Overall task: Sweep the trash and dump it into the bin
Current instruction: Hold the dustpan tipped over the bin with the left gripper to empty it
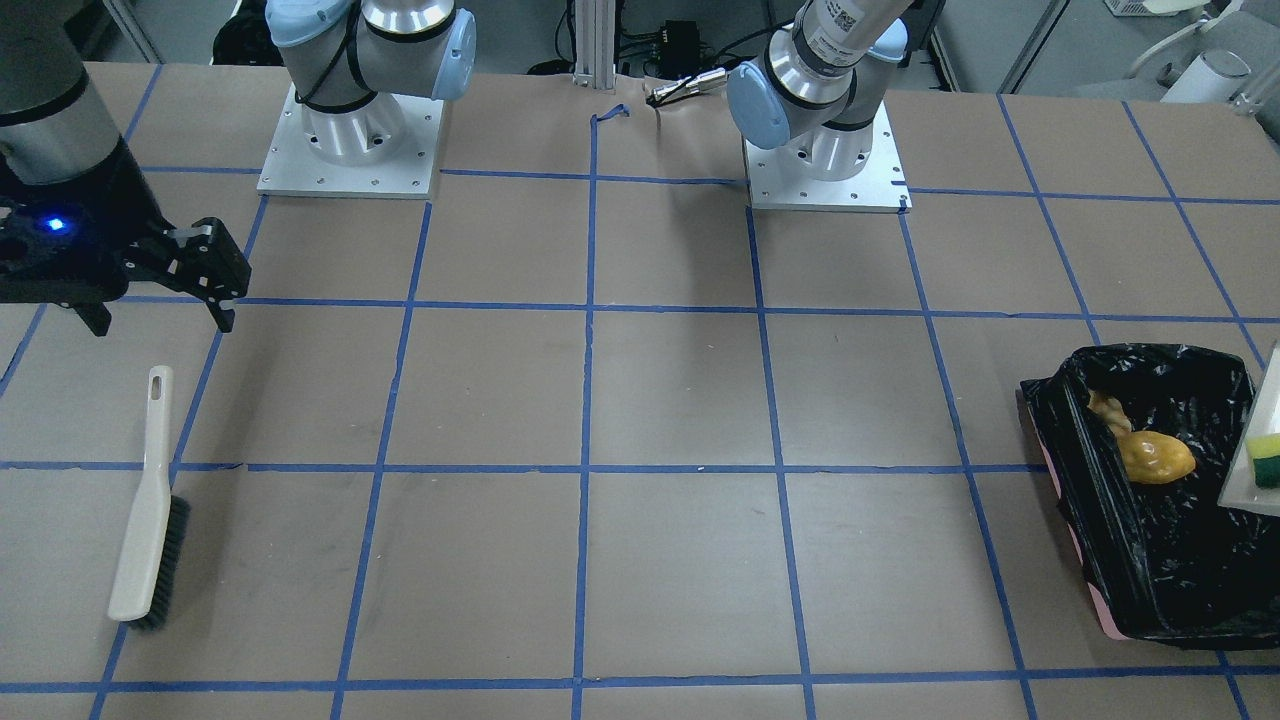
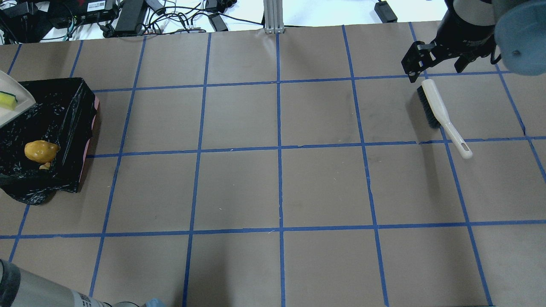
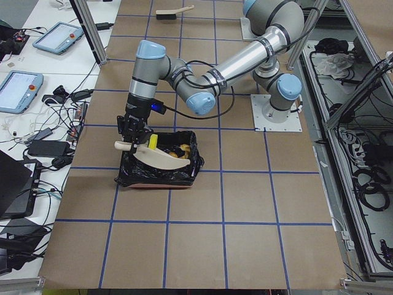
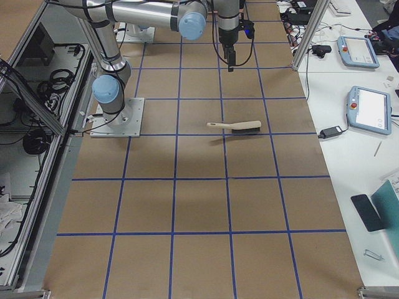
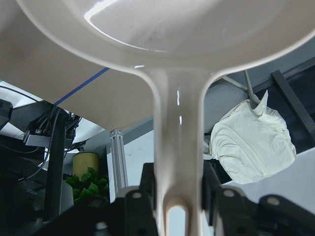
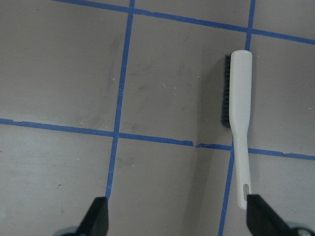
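The bin (image 1: 1088, 492) stands at the left-arm end of the table (image 1: 680, 400), its pinkish wall showing under a crinkly black bag. Inside it lie two pieces of the trash: the golden-brown lump (image 1: 1155, 457), and the pale curved slice (image 1: 1108, 408) touching the lump on the side nearer the robot's base. The third piece, the yellow-and-green sponge (image 1: 1268, 458), is not in the bin. It sits on the cream dustpan (image 3: 161, 158), which is held tilted above the bin's open top.

The left tool (image 5: 178, 186) is clamped on the dustpan's handle, with a finger pressed against each side of it (the wrist view shows this plainly), just above the bin's outer edge.

The brush (image 1: 148, 510) lies flat on the table at the end far from the bin, with its dark bristles facing sideways and nothing touching it. The right tool (image 6: 179, 219) hangs in the air over that same far end, well apart from the bin. Its fingers are spread wide and grip nothing, and the brush's handle end is near them below.
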